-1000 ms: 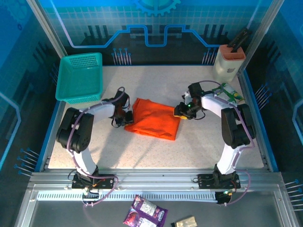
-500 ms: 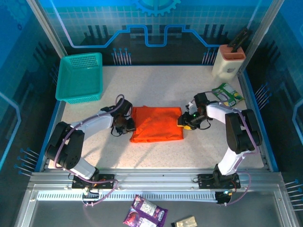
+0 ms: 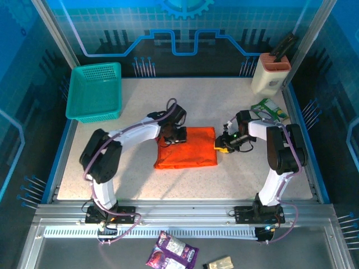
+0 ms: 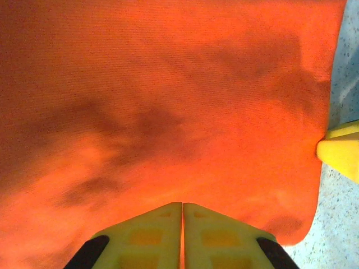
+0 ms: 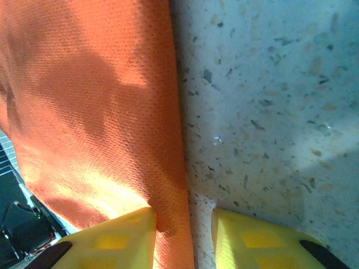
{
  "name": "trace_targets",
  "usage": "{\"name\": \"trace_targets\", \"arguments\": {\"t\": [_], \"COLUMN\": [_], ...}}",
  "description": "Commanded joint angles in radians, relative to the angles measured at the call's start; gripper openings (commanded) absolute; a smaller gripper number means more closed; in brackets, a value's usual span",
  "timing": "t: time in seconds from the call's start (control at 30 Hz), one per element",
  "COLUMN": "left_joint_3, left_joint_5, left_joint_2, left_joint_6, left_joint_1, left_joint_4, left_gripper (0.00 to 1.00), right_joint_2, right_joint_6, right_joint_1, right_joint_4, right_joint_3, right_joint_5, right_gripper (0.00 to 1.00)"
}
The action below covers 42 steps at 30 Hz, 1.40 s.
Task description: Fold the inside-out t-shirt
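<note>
We see the inside-out t-shirt lying folded in a flat rectangle in the middle of the table; the left gripper sits over its far-left corner, fingers pressed together, whether pinching cloth we cannot tell; the right gripper stands partly open, straddling the shirt's right edge.

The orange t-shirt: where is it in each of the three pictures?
Top view: the t-shirt lies in the middle of the speckled table.
Left wrist view: the t-shirt spreads across the top and left, above the shut left hand.
Right wrist view: the t-shirt is on the left, its edge between the fingers of the right hand.
Shared landmark: the speckled table beside the t-shirt's right edge.
</note>
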Motion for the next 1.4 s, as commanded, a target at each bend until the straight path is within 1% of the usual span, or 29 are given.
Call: {"name": "trace_targets", "arguments": {"t": [0.0, 0.13, 0.23, 0.33, 0.43, 0.5, 0.57, 0.67, 0.77, 0.83, 0.9, 0.97, 1.07, 1.13, 1.3, 1.37], "left_joint_3": [0.089, 0.166, 0.202, 0.218, 0.221, 0.218, 0.211, 0.198, 0.182, 0.147, 0.092, 0.029, -0.069, -0.119, -0.159, -0.169], "left_joint_5": [-0.029, -0.042, -0.072, -0.091, -0.078, -0.064, -0.052, -0.048, -0.099, -0.126, -0.149, -0.155, -0.129, -0.082, 0.013, 0.054], "left_joint_2": [0.087, 0.187, 0.239, 0.27, 0.288, 0.294, 0.287, 0.254, 0.178, 0.115, 0.048, -0.004, -0.044, -0.044, 0.005, 0.024], "left_joint_6": [-0.014, -0.002, 0.005, 0.011, 0.013, 0.009, 0.006, 0.003, 0.008, 0.006, 0.004, 0.002, 0.003, 0.005, -0.02, -0.037], "left_joint_1": [-0.035, -0.044, -0.045, -0.046, -0.044, -0.044, -0.045, -0.043, -0.037, -0.017, 0.014, 0.051, 0.109, 0.135, 0.143, 0.138], "left_joint_4": [-0.053, -0.075, -0.107, -0.135, -0.134, -0.127, -0.112, -0.091, -0.098, -0.098, -0.099, -0.098, -0.081, -0.049, 0.031, 0.082], "left_gripper": [0.08, 0.06, 0.04, 0.04, 0.04, 0.04, 0.04, 0.05, 0.08, 0.1, 0.11, 0.1, 0.08, 0.06, 0.03, 0.03], "right_joint_2": [0.011, -0.005, 0.0, 0.021, 0.049, 0.062, 0.064, 0.052, 0.011, -0.016, -0.037, -0.052, -0.067, -0.072, -0.079, -0.08], "right_joint_6": [-0.01, -0.006, -0.007, -0.014, -0.017, -0.017, -0.016, -0.014, -0.009, -0.006, -0.024, -0.047, -0.073, -0.088, -0.094, -0.083], "right_joint_1": [-0.003, -0.006, -0.009, -0.011, -0.01, -0.008, -0.006, -0.007, -0.013, -0.021, -0.021, -0.021, -0.008, 0.011, 0.112, 0.158], "right_joint_4": [0.09, 0.103, 0.103, 0.091, 0.084, 0.084, 0.09, 0.08, 0.043, -0.006, -0.102, -0.178, -0.273, -0.331, -0.46, -0.503], "right_joint_3": [0.002, -0.009, -0.003, 0.01, 0.025, 0.029, 0.029, 0.031, 0.033, 0.05, 0.095, 0.137, 0.198, 0.238, 0.351, 0.397], "right_joint_5": [-0.068, -0.061, -0.059, -0.044, -0.049, -0.068, -0.086, -0.071, 0.0, 0.055, 0.169, 0.24, 0.361, 0.449, 0.655, 0.704], "right_gripper": [0.33, 0.32, 0.32, 0.32, 0.31, 0.28, 0.28, 0.17, 0.05, 0.02, 0.0, 0.0, 0.0, 0.0, 0.0, 0.0]}}
